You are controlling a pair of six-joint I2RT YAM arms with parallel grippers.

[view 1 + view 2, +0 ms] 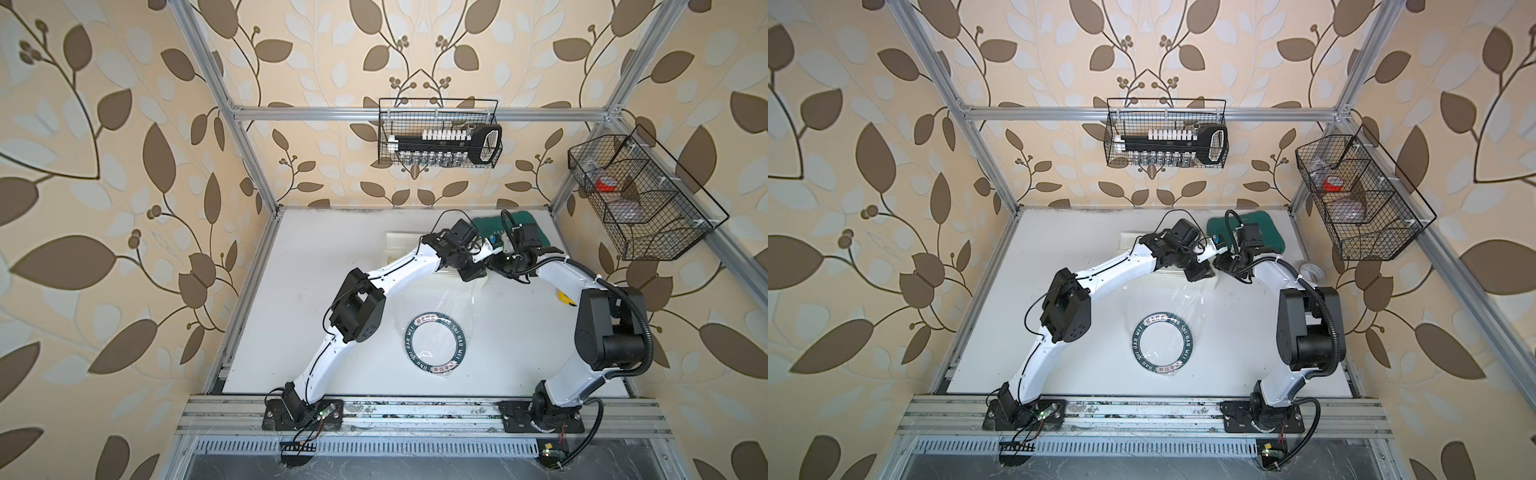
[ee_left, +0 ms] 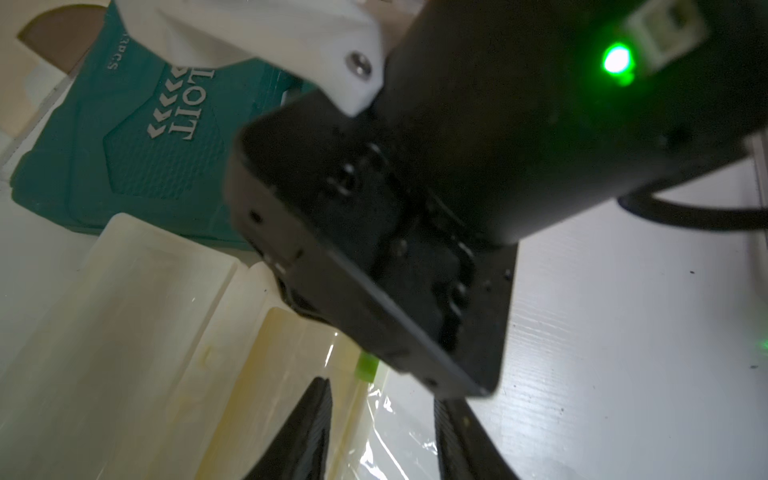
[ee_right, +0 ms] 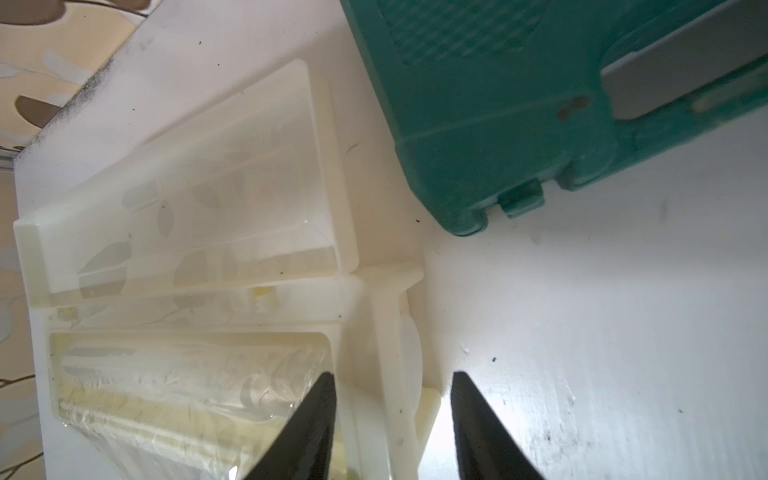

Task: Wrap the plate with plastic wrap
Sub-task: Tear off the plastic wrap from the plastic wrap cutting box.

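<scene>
Left wrist view: the left gripper point(image 2: 382, 432) has its jaws apart and holds nothing. The wrap point(image 2: 376, 453) and the edge of the dispenser point(image 2: 158, 291) lie in the gap, near the green tab point(image 2: 368, 369). The right arm's wrist point(image 2: 415, 208) fills the view close over it, so the plainest risk is the two arms knocking together. If the jaws shut on a loose fold only, the wrap may bunch or cling to a finger instead of pulling taut.

Right wrist view: the right gripper point(image 3: 392, 424) is also open and empty. It straddles the dispenser's end wall, with one finger over the roll and the other over the table point(image 3: 602, 332). Nothing visibly pins the dispenser, which I judge to be light. A tug could drag or tip it toward the case point(image 3: 498, 104) close beside it.

Top views: the plate point(image 1: 465, 332) sits mid-table, well apart from both grippers. Wrap is draped over it and, as far as the glints show, runs back toward the dispenser. A hard pull would likely slide the sheet off, or skate the plate across the smooth top.

The table is white, scuffed and speckled. It stands inside an aluminium frame point(image 1: 415, 113) with leaf-patterned walls point(image 1: 104, 166). Two wire baskets point(image 1: 440, 133) hang on the frame, one at the back and one on the right. In a top view a tape roll point(image 1: 1312, 272) lies near the table's right edge.
</scene>
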